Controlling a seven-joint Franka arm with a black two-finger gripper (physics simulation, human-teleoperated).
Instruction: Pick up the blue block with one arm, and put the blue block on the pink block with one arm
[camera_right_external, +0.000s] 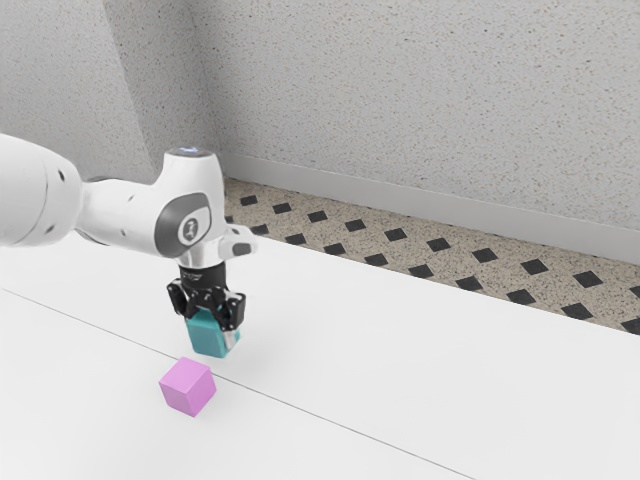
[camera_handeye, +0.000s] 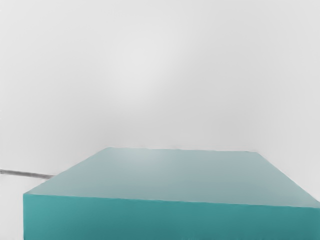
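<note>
Two blocks are close together, the blue block (camera_right_external: 208, 341) clamped from both sides by the tool (camera_right_external: 213, 328) over the white worktop (camera_right_external: 420, 360) and the pink block (camera_right_external: 187, 387) resting just beside it, nearer the camera, untouched.

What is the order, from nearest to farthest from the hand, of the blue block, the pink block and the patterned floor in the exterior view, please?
1. blue block: gripped in the hand.
2. pink block: on the table, just below the hand, slightly toward the exterior view's left.
3. patterned floor: beyond the table's far edge.
</note>
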